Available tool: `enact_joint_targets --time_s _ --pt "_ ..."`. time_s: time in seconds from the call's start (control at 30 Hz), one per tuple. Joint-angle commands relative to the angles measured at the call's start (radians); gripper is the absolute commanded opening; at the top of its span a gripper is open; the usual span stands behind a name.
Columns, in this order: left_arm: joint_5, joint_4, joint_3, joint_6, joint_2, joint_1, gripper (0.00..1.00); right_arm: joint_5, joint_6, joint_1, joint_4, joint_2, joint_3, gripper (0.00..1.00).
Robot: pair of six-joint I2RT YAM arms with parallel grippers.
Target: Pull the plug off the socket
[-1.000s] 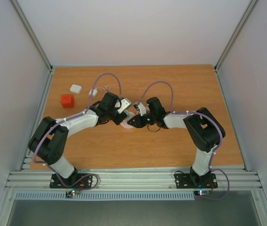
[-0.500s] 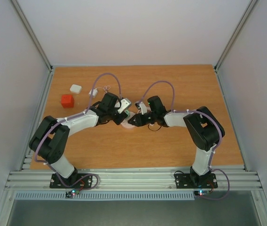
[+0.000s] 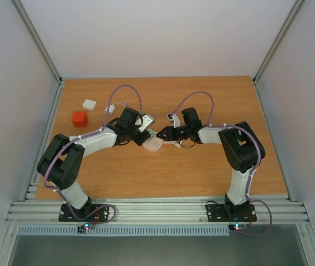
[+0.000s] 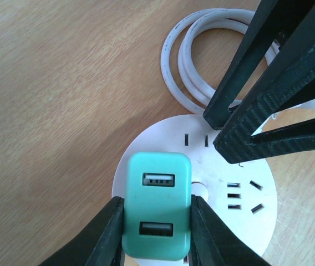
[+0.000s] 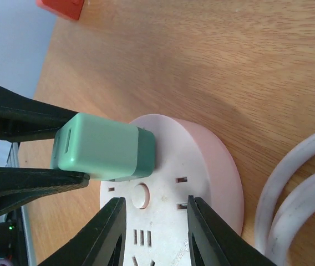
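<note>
Extraction of the charger plug is the step in hand, and the plug looks seated: in the right wrist view its darker base meets the face of the socket with no prongs showing. The socket lies flat on the table near the middle, between the two arms. In the left wrist view its white cord is coiled just beyond it at 12 o'clock.

The left end effector pinches the mint-green plug by two opposite sides, fingers flat against the body. The right end effector stands narrowly spread and holds nothing. Its tips appear to hover above the socket's face at about 1 o'clock from the plug.

To do this well, I judge the right arm should press straight down so the light disc cannot lift or skid. The left should pull along the prongs' axis, square to the face, without rocking. A tilted pull could jam the prongs or drag the socket out from under the right tips. The plug's smooth sides may also slip under a weak pinch.
</note>
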Motion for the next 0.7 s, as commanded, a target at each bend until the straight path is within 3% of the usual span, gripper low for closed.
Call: enact_joint_targets --time_s 0.0,0.47,0.67 --pt "0.074 0.041 0.051 -0.034 0.013 -0.002 0.01 0.065 0.016 0.002 -0.113 0.063 -0.016 0.32" --pt "0.059 0.036 0.073 -0.050 0.054 -0.002 0.01 -0.006 -0.058 0.017 -0.116 -0.102 -0.070 0.24" --pt "0.074 0.040 0.073 -0.056 0.059 -0.002 0.01 0.000 -0.026 0.040 -0.112 -0.071 -0.064 0.24"
